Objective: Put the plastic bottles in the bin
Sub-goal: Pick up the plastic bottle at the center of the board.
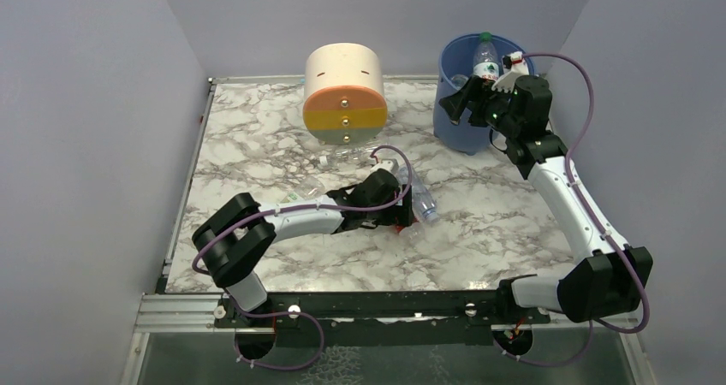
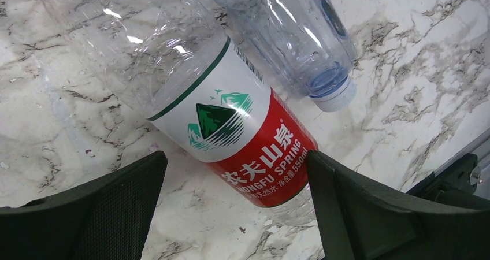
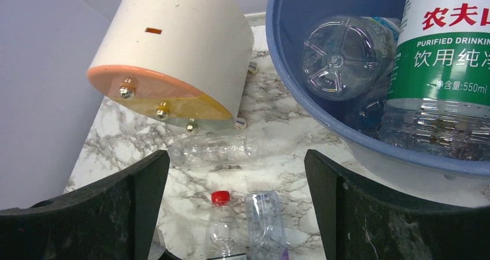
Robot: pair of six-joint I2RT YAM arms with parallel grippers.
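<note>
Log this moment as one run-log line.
left jaws: open, straddling red-label bottle on table | right jaws: open, empty, beside bin | bin: holds bottles | table: loose bottles

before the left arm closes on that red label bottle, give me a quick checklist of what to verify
1. left gripper jaws open: ok.
2. red-label bottle between the jaws: ok, lying on the table.
3. Bottle square to the jaws: not ok, it lies slantwise.
4. white-capped clear bottle outside the jaws: ok, it lies beyond them.
5. right gripper open and empty: ok, it is near the bin.
6. Room in the bin: cannot tell; a green-label bottle stands above its rim.
</note>
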